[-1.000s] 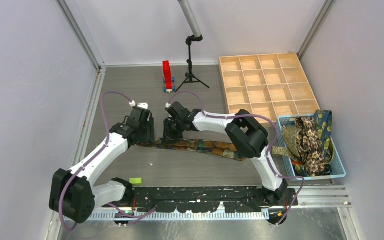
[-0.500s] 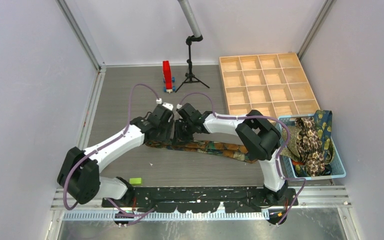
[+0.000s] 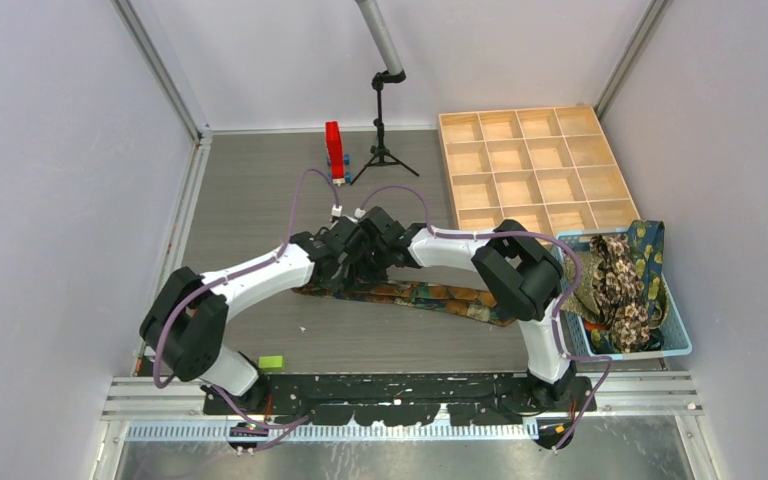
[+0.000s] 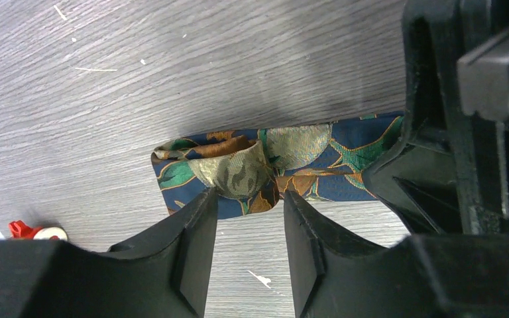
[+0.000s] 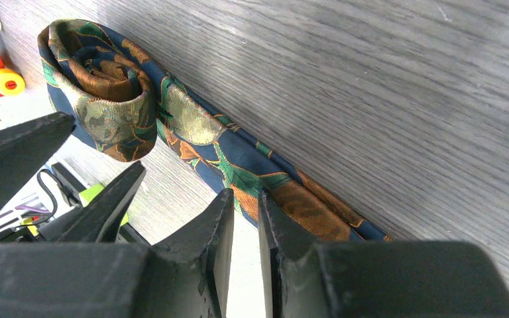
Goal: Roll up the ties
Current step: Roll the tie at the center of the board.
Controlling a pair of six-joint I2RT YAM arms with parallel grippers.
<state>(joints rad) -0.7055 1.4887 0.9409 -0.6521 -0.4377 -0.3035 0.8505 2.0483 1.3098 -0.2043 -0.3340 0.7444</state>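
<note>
1. Navy fabric patterned in orange, green and gold: one tie [image 3: 430, 296] lies along the middle of the grey table [image 3: 250, 190]. In the overhead view it runs from 9 o'clock towards 4 o'clock.
2. At its 9 o'clock end the tie is wound into a small, loose roll [image 4: 238, 173]. The rest of the length lies flat on the wood-grain surface.
3. Over the roll, the left claw [image 4: 248, 202] is tilted down with its jaws apart. One fingertip stands at either side of the coil's near edge, and the fabric sits just at the mouth.
4. Close beside it on the 3 o'clock side, the right claw [image 5: 244, 199] has its tips down on the flat stretch just past the roll. Its jaws are almost together, leaving only a thin slit. Whether they nip the tie's edge cannot be told.
5. More ties [image 3: 620, 285], spotted and paisley, are heaped in a light blue basket [image 3: 650, 354] at 4 o'clock. Some of them drape over its rim.
6. A wooden tray [image 3: 520, 160] divided into square compartments sits at 1 o'clock, just beyond the basket.
7. A red block [image 3: 334, 152] and a small black tripod [image 3: 384, 150] stand side by side at 12 o'clock, well apart from the tie.
8. A small green chip [image 3: 271, 361] lies at 7 o'clock, near the arms' bases.
</note>
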